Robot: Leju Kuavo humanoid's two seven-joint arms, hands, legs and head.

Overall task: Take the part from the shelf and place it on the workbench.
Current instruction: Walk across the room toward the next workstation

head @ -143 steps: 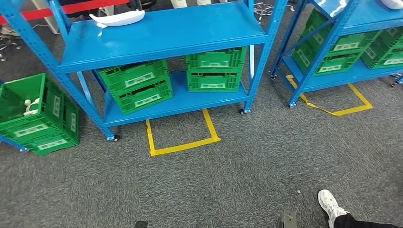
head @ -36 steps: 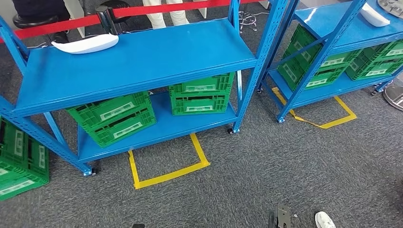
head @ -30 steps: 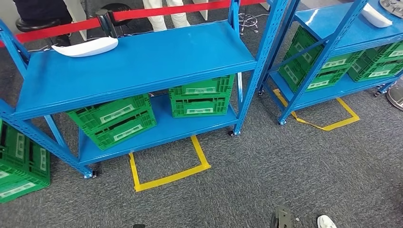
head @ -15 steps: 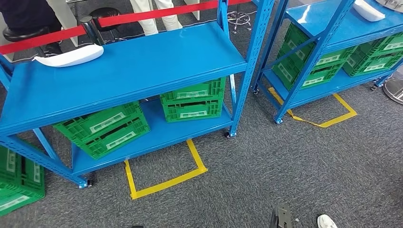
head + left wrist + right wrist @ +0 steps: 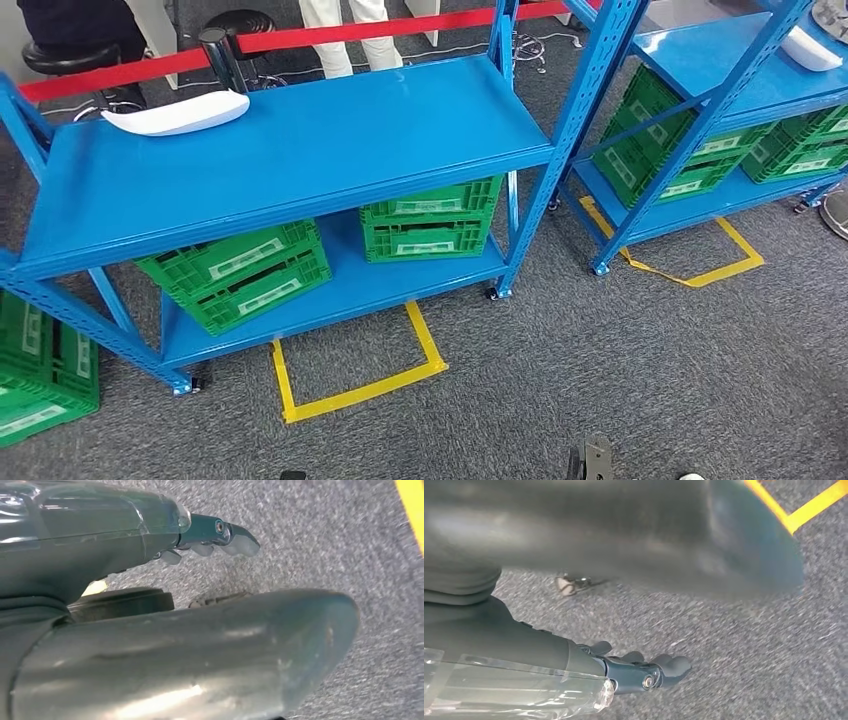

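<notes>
The white part (image 5: 176,113) lies at the far left corner of the blue shelf's (image 5: 300,160) top board, just in front of a red barrier rail (image 5: 330,32). Green crates (image 5: 428,220) sit on the lower board, and yellow tape (image 5: 350,385) marks the grey carpet below. The left hand (image 5: 210,540) and right hand (image 5: 639,670) hang over the carpet, fingers loosely extended, holding nothing.
</notes>
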